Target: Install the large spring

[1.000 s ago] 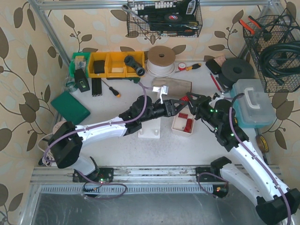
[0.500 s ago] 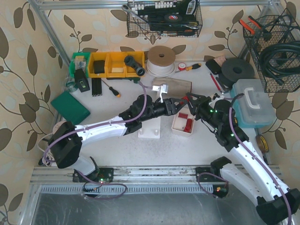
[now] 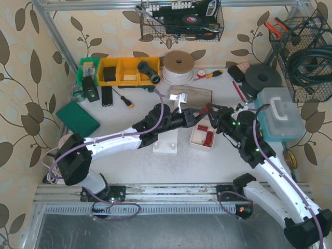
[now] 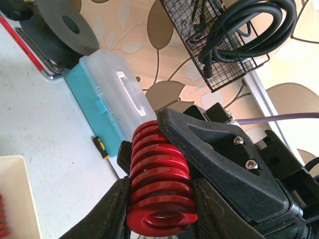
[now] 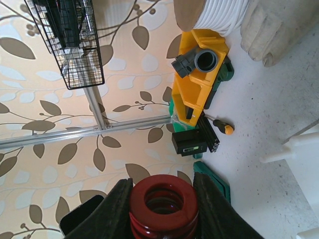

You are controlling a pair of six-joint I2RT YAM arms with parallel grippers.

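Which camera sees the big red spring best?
The left wrist view: the red spring shows side-on, coils clear. The right wrist view shows only its round end; the top view barely shows it.

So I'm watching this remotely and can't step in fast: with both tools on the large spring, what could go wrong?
The left tool and right tool both clamp the large red spring in mid-air. If they pull unevenly, the round coils could slip free. Dropped here, it would likely land in or near the tray of small red springs, not on the white fixture.
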